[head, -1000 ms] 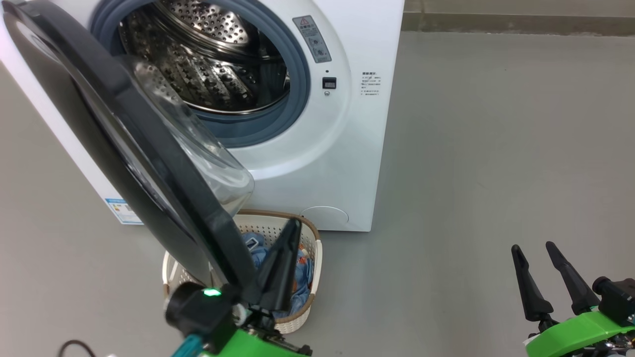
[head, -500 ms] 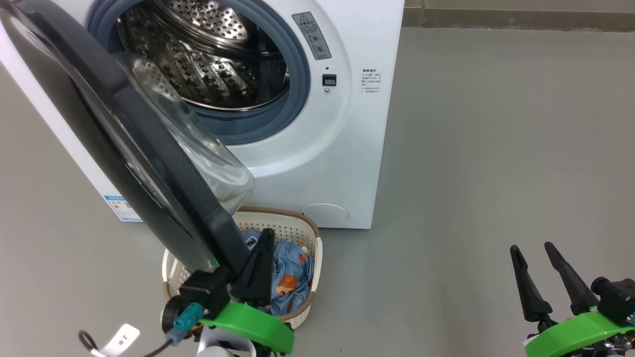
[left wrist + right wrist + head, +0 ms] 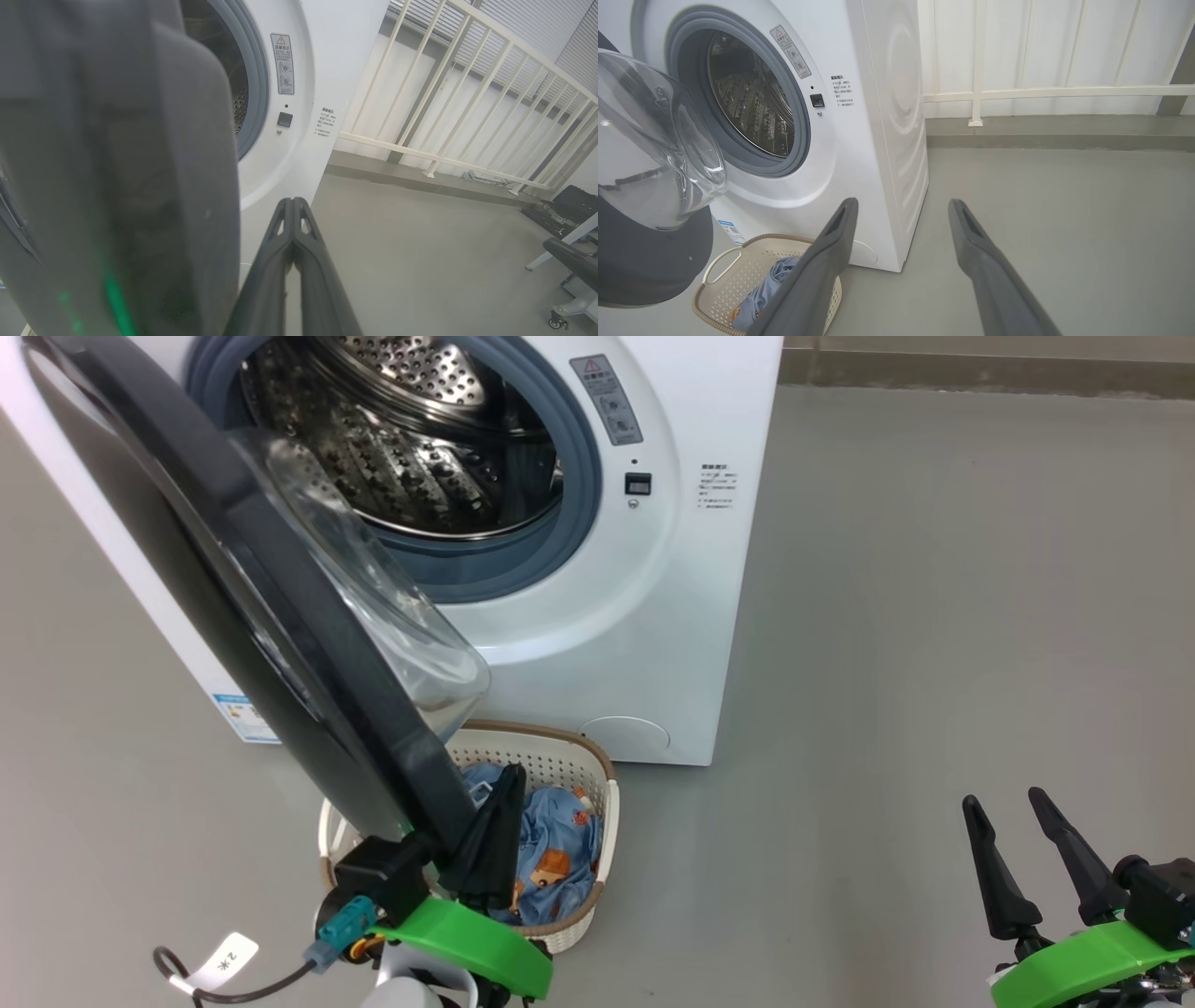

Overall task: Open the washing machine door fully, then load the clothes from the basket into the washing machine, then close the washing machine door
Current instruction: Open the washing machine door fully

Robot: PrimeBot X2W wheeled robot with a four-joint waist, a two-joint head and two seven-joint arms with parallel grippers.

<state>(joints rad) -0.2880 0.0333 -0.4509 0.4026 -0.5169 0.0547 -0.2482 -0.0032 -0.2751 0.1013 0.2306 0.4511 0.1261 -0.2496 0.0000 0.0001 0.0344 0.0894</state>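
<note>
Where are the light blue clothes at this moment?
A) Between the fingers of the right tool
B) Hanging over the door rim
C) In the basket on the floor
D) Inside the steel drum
C: the clothes lie in the basket that stands on the floor before the washing machine, while the drum shows bare steel and the right tool is open with nothing in it.

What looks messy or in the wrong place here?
Nothing is spilled or broken. One odd bit: the open door hangs over part of the basket, so the clothes inside are partly covered from above.
</note>
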